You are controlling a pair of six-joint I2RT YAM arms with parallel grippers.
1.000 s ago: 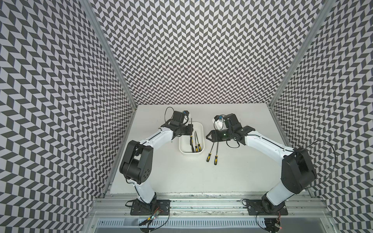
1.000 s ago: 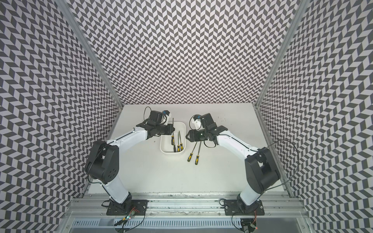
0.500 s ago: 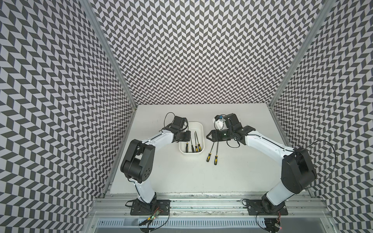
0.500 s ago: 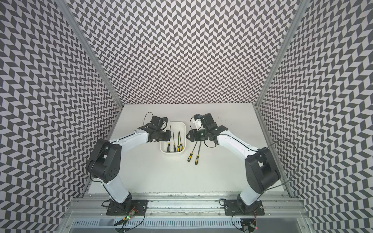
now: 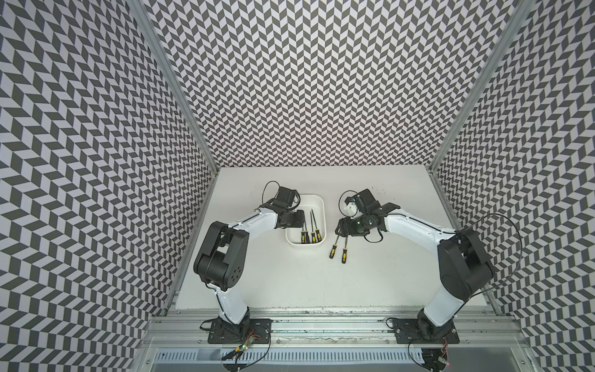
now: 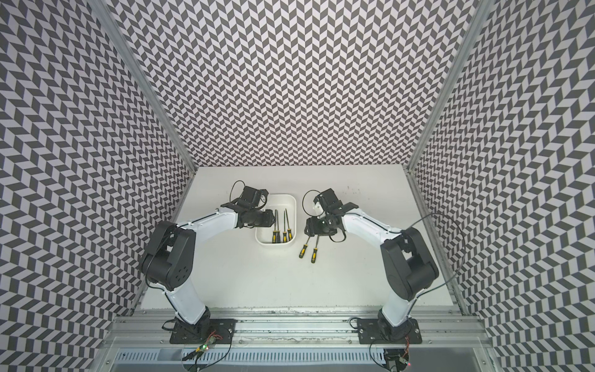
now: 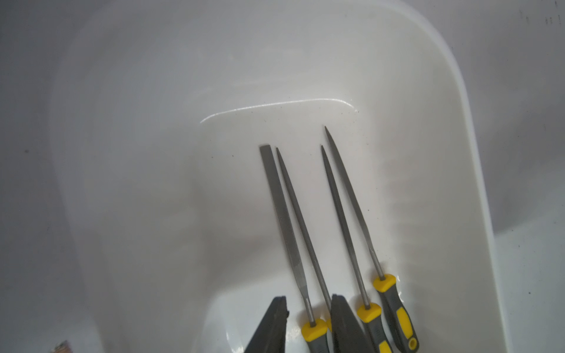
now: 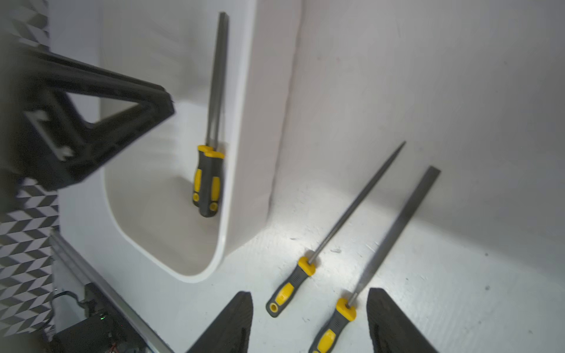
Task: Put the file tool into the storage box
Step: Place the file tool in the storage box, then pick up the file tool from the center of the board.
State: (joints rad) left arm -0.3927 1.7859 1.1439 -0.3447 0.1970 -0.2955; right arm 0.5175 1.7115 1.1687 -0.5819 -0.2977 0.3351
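Note:
The white storage box (image 5: 323, 219) (image 6: 294, 212) sits mid-table, with several yellow-and-grey-handled file tools lying side by side in it. My left gripper (image 7: 308, 301) (image 5: 299, 216) is low inside the box (image 7: 452, 171), its jaws apart. A flat file (image 7: 282, 214) lies on the box floor between them, ungripped. Two more files (image 5: 335, 248) (image 5: 344, 252) rest on the table right of the box. My right gripper (image 8: 308, 298) (image 5: 341, 227) hovers open over their handles (image 8: 287, 293) (image 8: 336, 324), touching neither.
Chevron-patterned walls (image 5: 180, 128) close in the table on three sides. An aluminium rail (image 5: 322, 317) with both arm bases runs along the front edge. The box's outer wall (image 8: 263, 122) stands just beside the two loose files.
My left gripper came down into the box with a file and its jaws parted; the file now lies on the box floor. The right gripper's jaws widened slightly as it came down.

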